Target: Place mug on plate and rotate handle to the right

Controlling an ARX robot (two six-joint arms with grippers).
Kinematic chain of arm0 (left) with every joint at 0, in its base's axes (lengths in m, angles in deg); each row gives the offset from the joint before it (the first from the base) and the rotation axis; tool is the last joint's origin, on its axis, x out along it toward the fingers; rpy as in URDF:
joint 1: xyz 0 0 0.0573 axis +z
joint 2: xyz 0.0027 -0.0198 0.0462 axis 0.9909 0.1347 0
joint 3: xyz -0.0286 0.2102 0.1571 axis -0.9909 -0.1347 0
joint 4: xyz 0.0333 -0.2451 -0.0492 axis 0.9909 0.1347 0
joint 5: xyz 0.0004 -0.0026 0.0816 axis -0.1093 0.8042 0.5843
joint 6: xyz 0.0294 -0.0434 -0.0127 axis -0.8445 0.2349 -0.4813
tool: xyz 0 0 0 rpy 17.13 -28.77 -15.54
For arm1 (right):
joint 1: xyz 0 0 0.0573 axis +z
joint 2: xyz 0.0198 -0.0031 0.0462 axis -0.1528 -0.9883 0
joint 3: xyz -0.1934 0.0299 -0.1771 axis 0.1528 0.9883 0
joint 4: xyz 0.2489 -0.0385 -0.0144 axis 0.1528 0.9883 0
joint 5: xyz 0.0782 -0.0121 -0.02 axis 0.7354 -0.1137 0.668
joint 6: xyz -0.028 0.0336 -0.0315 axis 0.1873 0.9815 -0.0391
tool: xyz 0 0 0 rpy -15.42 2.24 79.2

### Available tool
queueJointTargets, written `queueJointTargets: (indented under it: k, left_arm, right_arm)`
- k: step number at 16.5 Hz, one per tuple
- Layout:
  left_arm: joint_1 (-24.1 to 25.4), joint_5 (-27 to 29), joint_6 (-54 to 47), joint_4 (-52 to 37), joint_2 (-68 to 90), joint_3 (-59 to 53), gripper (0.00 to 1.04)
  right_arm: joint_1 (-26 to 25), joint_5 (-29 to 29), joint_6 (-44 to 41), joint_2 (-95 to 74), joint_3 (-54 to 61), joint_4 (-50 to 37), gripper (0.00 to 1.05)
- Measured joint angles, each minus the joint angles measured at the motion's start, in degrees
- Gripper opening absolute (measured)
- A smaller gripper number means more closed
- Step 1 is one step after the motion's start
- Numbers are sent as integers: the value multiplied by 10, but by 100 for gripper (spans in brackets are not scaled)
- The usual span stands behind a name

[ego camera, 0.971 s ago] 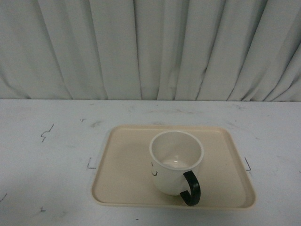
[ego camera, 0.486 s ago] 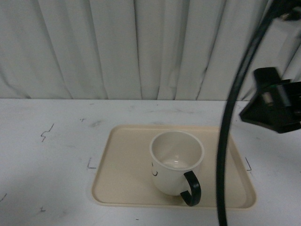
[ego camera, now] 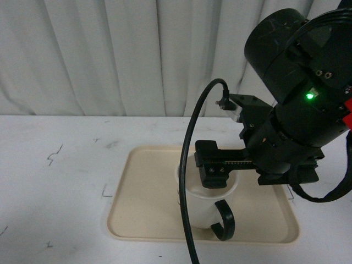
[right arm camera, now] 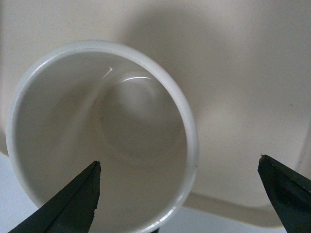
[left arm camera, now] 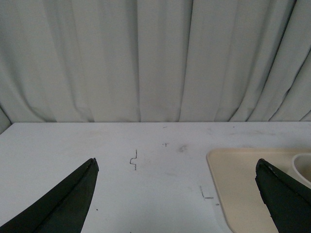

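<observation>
White mug (ego camera: 203, 212), glossy black handle (ego camera: 225, 220)

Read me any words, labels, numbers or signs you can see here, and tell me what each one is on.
No readable text in any view.
The mug: no lettering on the side that shows.
The table: black pen marks near the plate, corner shapes and squiggles, not letters.
The right arm: a green light, no legible label.
</observation>
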Motion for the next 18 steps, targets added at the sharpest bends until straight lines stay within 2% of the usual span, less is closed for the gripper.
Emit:
queueJointTargets:
  k: [1, 2, 5, 9, 11, 14, 16, 18]
  left_arm:
    - [0, 0, 0, 0, 0, 0, 98]
    - [0, 0, 0, 0, 0, 0, 98]
    - [0, 0, 0, 0, 0, 0, 98]
    - [0, 0, 0, 0, 0, 0, 98]
    - [0, 0, 0, 0, 0, 0, 98]
    - [0, 0, 0, 0, 0, 0, 98]
    - [0, 0, 0, 0, 0, 0, 98]
    - [0, 0, 0, 0, 0, 0, 98]
  right_arm:
    - [7, -7, 19, -10, -13, 11, 98]
    - [10, -12, 31, -15, -19, 13, 94]
    - [10, -27, 57, -30, -32, 27, 59]
    - [9, -28, 60, -39, -35, 39, 28]
    - [-3, -34, 25, -39, -65, 78, 4]
    - [-37, -29, -89, -39, -140, 130, 3]
    - [-43, -21, -241, -38, -174, 121, 3]
    - [-35, -7, -394, -48, -194, 169, 3]
